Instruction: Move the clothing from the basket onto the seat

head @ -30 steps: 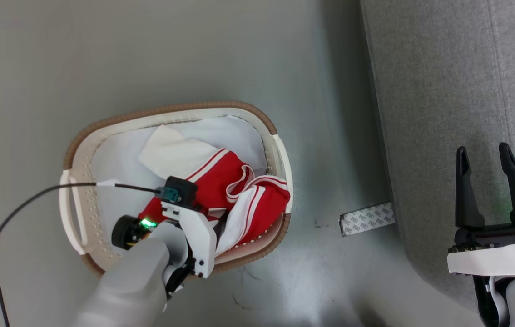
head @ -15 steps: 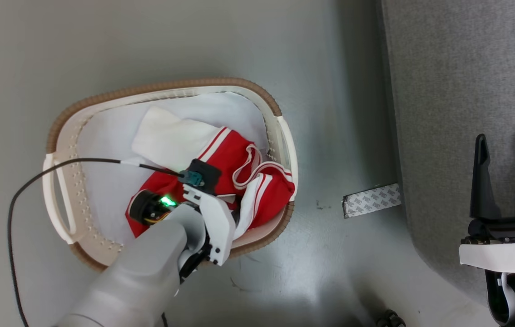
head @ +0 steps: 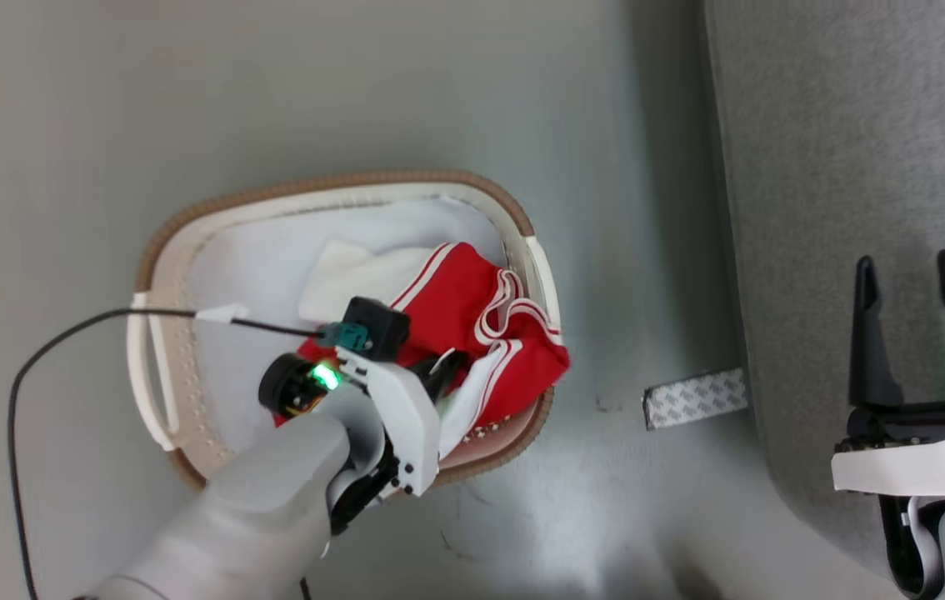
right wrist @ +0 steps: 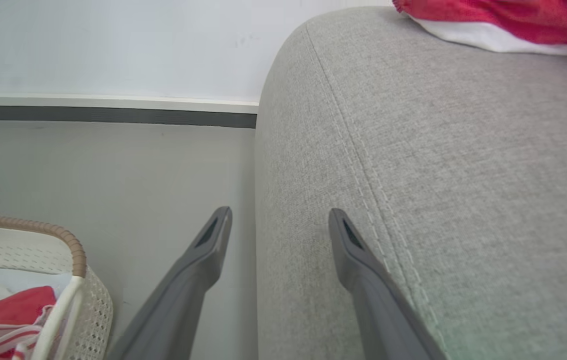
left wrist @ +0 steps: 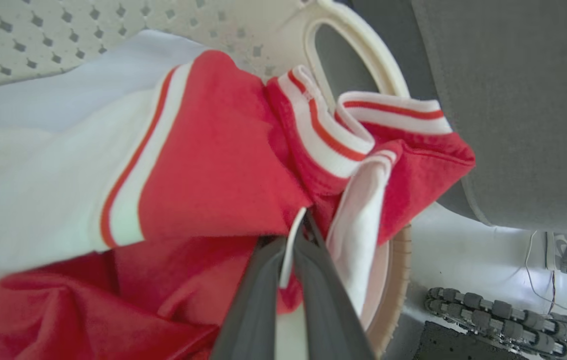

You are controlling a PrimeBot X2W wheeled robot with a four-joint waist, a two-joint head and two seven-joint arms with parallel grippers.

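The cream basket [head: 339, 182] with a brown rim stands on the floor, left of the grey seat [head: 856, 125]. Red clothing [head: 472, 317] with white panels and stripe trim lies bunched at the basket's right side, and one fold hangs over the rim. My left gripper [head: 442, 372] reaches into the basket. In the left wrist view the left gripper [left wrist: 296, 225] is shut on the clothing [left wrist: 223, 160], pinching red fabric and a thin edge of white fabric. My right gripper [head: 910, 275] hangs open over the seat's left edge, nothing between its fingers [right wrist: 213, 235]. Another red-and-white garment [right wrist: 503, 20] lies on the seat [right wrist: 438, 150].
A plain white liner sheet [head: 256, 275] covers the basket's bottom. A grey patterned strip [head: 696, 398] lies on the floor between basket and seat. A black cable [head: 64, 342] arcs from my left wrist over the basket's left handle. A wall with a dark skirting [right wrist: 108, 116] stands behind.
The head view has shifted. My left gripper has just closed on the red garment. The right gripper stays open.
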